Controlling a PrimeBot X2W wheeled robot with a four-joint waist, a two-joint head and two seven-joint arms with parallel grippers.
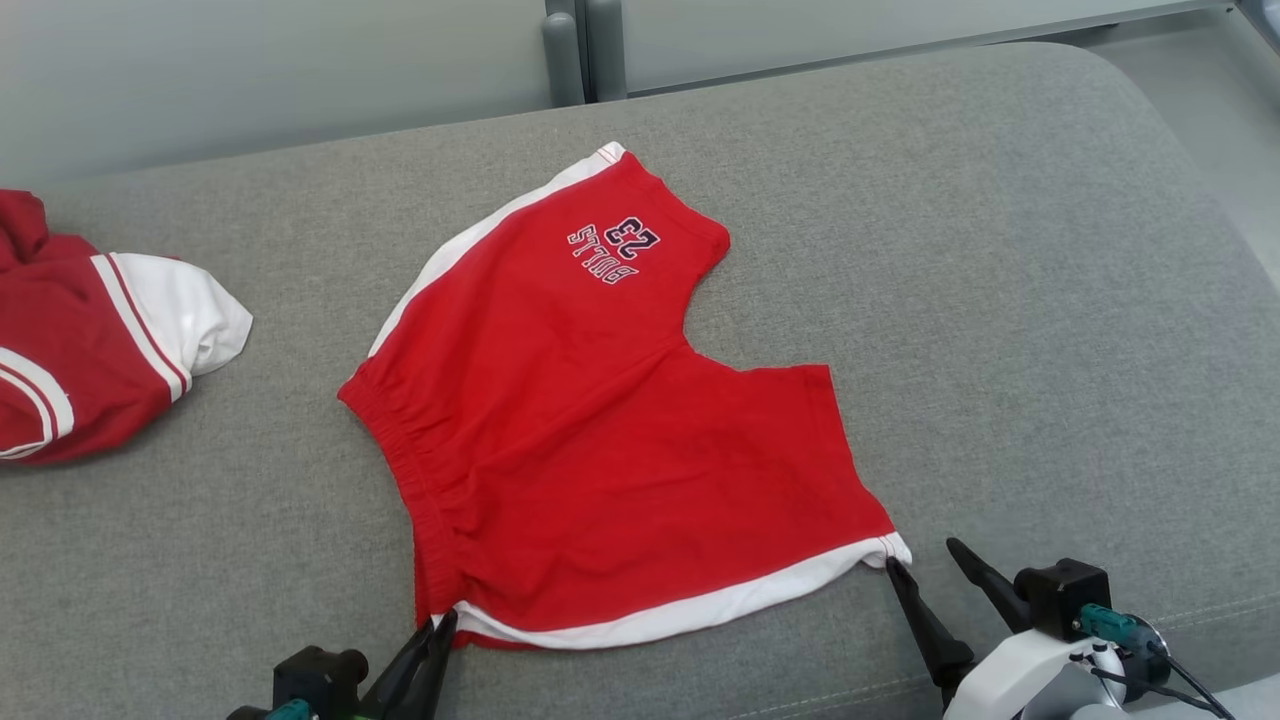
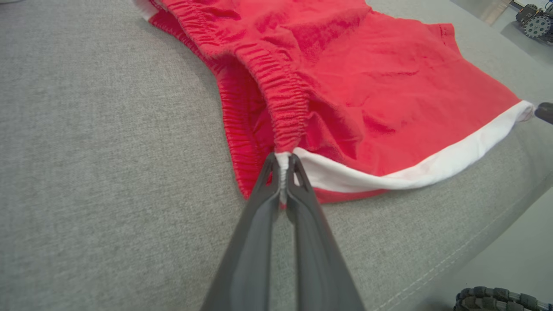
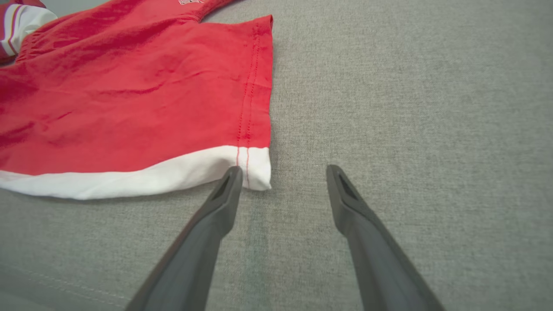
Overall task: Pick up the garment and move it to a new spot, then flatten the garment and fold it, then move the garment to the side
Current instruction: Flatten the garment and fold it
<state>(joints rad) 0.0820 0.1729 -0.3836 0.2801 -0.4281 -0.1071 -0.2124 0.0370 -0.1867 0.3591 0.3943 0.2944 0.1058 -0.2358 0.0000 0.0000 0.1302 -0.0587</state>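
Clamped shut with the left gripper [image 2: 283, 172]: the near white corner of the red shorts [image 1: 600, 440], pinched between both fingers just where the white band [image 1: 700, 605] meets the gathered waistband [image 1: 400, 450]. Cloth bunched and lifted slightly at that pinch.

Spread wide on the right gripper [image 3: 284, 169], with nothing held. One fingertip right at the edge of the band's other white corner, the other apart over bare grey cushion [image 1: 1000, 300].

Lying mostly flat across the middle of the cushion, band side along the near edge. One leg reaching toward the far edge, marked with a dark "BULLS 23" print [image 1: 615, 250]. Waistband running along the left side, rumpled toward the gripped corner.

Heaped at the cushion's left edge, well apart from the shorts: a second red and white garment [image 1: 90, 350].
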